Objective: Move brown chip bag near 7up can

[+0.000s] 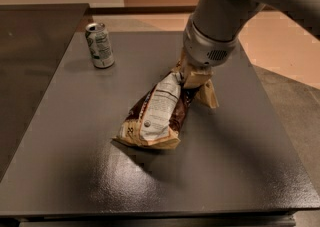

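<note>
Your claw (194, 82) was a little toward 1 o'clock from the middle of the tabletop (240, 166), under the arm (220, 26) that came in from the top right. It held the bag (150, 126) by its upper end, with the fingers closed on the crinkled top. You could see one cream finger (208, 96) at the right side of the bag; the other one was mostly hidden behind it. The bag was tilted: the upper end was raised in the claw, and the lower end rested on the tabletop near the middle. Its white label (160, 103) faced the camera. The can (100, 45) stood upright at 10 o'clock from the bag, well apart from it, near the far left corner.
</note>
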Motion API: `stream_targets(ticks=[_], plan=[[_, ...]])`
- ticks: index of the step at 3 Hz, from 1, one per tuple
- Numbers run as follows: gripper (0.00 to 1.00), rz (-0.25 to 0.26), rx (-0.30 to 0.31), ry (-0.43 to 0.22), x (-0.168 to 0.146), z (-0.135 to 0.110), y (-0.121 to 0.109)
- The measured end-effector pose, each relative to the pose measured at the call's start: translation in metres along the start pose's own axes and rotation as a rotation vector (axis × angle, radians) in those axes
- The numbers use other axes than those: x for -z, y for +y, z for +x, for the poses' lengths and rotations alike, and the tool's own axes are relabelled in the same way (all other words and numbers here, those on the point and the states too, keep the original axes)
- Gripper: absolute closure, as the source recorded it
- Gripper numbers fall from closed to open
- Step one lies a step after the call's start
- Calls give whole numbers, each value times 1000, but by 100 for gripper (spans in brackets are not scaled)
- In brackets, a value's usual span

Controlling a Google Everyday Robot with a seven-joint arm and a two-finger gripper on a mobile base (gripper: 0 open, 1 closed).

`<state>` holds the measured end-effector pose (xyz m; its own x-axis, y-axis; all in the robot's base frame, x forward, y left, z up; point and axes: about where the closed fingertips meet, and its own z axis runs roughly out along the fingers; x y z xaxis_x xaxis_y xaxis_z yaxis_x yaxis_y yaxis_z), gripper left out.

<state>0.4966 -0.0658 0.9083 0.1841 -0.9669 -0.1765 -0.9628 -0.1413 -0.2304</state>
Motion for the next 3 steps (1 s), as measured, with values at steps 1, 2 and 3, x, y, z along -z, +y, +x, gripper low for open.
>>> stream_targets(ticks=[1, 2, 3], plan=[[100, 53, 0, -8, 3, -15, -25], [100, 94, 4, -15, -2, -29, -52], [100, 137, 22, -27, -7, -39, -81]])
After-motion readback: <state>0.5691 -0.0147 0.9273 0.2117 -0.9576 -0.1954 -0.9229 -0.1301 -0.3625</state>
